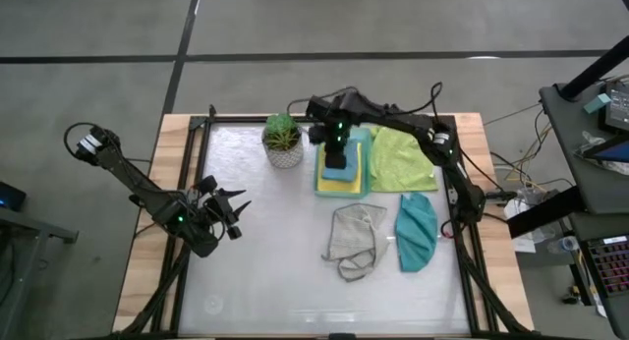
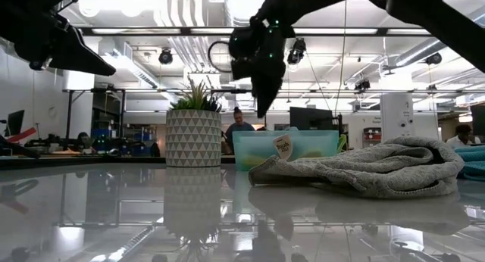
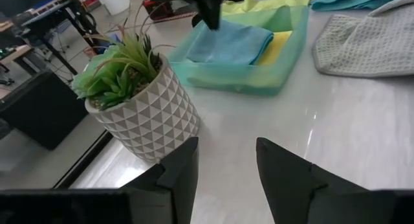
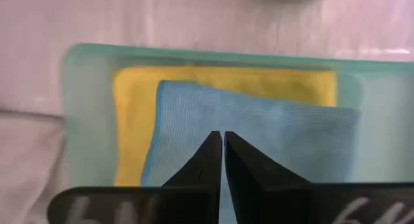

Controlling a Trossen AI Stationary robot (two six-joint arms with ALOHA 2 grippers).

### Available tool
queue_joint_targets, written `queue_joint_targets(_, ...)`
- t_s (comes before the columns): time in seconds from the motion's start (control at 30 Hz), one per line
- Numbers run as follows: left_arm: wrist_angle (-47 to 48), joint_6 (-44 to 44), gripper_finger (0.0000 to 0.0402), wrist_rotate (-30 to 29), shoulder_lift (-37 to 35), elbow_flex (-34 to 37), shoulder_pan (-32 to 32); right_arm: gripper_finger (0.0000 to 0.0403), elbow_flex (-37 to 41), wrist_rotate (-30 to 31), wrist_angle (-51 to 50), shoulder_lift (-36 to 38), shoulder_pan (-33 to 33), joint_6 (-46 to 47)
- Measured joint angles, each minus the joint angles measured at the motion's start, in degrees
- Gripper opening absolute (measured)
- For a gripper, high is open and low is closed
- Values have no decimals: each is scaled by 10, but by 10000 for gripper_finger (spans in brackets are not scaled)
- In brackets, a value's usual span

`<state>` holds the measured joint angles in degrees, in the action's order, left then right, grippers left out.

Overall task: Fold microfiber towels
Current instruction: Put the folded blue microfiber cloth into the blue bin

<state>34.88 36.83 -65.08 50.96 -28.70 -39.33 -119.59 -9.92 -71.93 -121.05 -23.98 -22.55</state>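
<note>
Right gripper hangs over the rigid mint-green rectangular tray at the table's far middle, fingers pressed together tip to tip, nothing between them. In the right wrist view the closed tips point down at the folded light blue microfiber towel; cannot tell if they touch it. That blue towel lies on top of the folded yellow microfiber towel, both inside the tray, yellow showing along the edges. In the low view the right gripper sits clearly above the tray's wall.

Left gripper is off at the table's left side, well apart from all towels, fingers spread with an empty gap, holding nothing, aimed toward the tray, to the right of the small green plant in a white patterned pot.

Lime green microfiber towel lies spread flat just right of the tray, its edge meeting the tray. Teal microfiber towel lies loosely folded near the right edge. Pale grey microfiber towel lies crumpled beside the teal one, toward the middle, nearer the front than the tray.
</note>
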Motion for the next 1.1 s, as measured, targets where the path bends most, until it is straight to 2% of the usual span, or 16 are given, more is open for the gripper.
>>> queue_joint_targets(0.13,0,-1,141,0,6,2,0,9,79,106,65,0,26,24)
queue_joint_targets(0.2,0,-12,141,0,8,2,0,9,113,126,104,0,32,33)
queue_joint_targets(0.5,-8,-12,141,0,20,2,0,8,180,111,158,6,62,51)
queue_joint_targets(0.7,-15,-12,141,0,28,2,0,8,173,109,154,9,86,50)
queue_joint_targets(0.93,-15,-12,141,0,31,2,0,8,166,118,151,42,78,64)
queue_joint_targets(1.1,-15,-12,141,0,30,2,0,8,167,169,148,69,65,74)
